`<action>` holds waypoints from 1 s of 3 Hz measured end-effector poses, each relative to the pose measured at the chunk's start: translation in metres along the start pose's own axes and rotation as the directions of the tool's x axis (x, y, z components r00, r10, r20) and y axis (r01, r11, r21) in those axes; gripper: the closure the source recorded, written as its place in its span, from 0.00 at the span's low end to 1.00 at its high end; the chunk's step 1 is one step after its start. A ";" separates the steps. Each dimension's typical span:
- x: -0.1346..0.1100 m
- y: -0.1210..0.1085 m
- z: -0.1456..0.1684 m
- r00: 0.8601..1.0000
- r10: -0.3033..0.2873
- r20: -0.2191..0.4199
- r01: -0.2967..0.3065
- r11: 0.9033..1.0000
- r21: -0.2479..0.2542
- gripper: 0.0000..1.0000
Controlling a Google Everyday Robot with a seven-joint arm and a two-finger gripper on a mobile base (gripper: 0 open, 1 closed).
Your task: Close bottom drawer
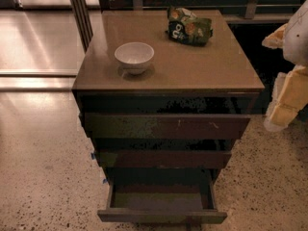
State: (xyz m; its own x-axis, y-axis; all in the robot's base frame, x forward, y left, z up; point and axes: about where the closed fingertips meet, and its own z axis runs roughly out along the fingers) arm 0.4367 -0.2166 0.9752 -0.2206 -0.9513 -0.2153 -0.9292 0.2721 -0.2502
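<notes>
Nearest the camera, the bottom drawer [161,215] is standing pulled well out of the cabinet [91,83], its plain dark front sitting lowest in the view and its shallow grey-brown tray lying open to sight behind that front. Nothing is touching it. The drawer is hanging out over a speckled floor [38,177] that is spreading away to the left and right.

Just behind and above it, the middle drawer front [163,159] is sitting out a little less, and above that the top drawer front [166,126], the widest, is showing a few small white scratches toward its right side. Two small blue marks [93,155] are showing at the left edge of the cabinet, beside the middle drawer.

To the right of the cabinet, at the height of the cabinet top, the gripper [281,110] is hanging at the right edge of the view as a pale cream and yellowish shape. It is well apart from the bottom drawer and not touching the cabinet. Whether it is open or closed cannot be told.

Farther back, a white bowl [134,57] is sitting upright on the brown cabinet top, left of centre. Beyond it, near the far edge and right of centre, a crumpled green snack bag [189,27] is lying on the same surface.
</notes>
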 end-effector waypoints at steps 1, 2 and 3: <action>0.003 0.019 0.013 0.997 0.003 0.074 -0.004 1.000 0.012 0.00; 0.013 0.061 0.069 0.973 0.053 0.223 -0.045 0.998 -0.037 0.00; 0.014 0.102 0.158 0.908 0.171 0.382 -0.119 0.980 -0.156 0.00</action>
State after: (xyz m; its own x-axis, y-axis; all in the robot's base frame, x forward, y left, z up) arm 0.3852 -0.1790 0.7975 -0.2461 -0.7619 -0.5991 -0.9312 0.3574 -0.0720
